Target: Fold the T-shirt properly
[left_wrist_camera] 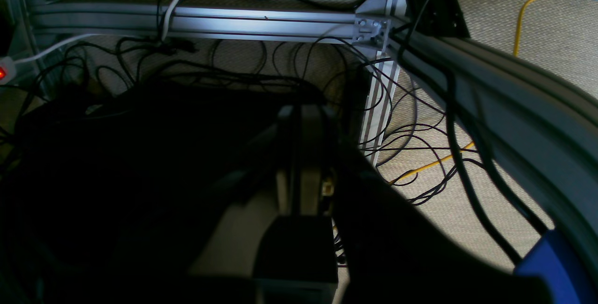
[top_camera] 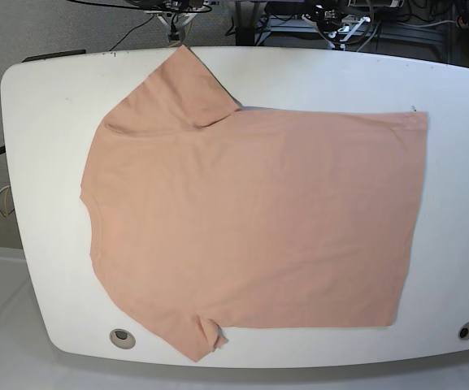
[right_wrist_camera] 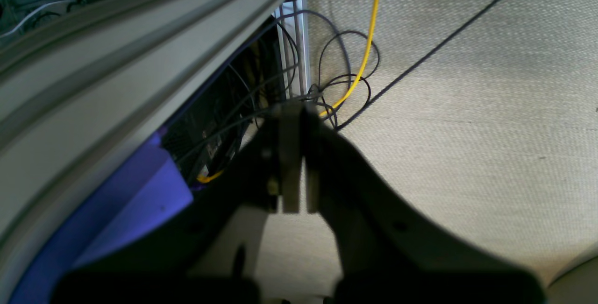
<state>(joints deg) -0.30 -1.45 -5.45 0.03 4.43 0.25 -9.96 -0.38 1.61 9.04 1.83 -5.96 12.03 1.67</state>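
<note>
The salmon-pink T-shirt (top_camera: 250,219) lies spread flat on the white table (top_camera: 47,138) in the base view, collar side to the left, hem to the right, one sleeve at the far edge and one at the near edge. Both arms show in the base view. In the left wrist view my left gripper (left_wrist_camera: 299,122) hangs dark and shut over the floor and cables, holding nothing. In the right wrist view my right gripper (right_wrist_camera: 294,112) is shut too, empty, beside an aluminium frame rail.
Below the table are an aluminium frame (left_wrist_camera: 261,21), tangled black cables (left_wrist_camera: 411,140), a yellow cable (right_wrist_camera: 369,38) and beige carpet (right_wrist_camera: 467,131). A blue part (right_wrist_camera: 140,196) sits under the rail. Round holes (top_camera: 122,337) mark the table's front corners.
</note>
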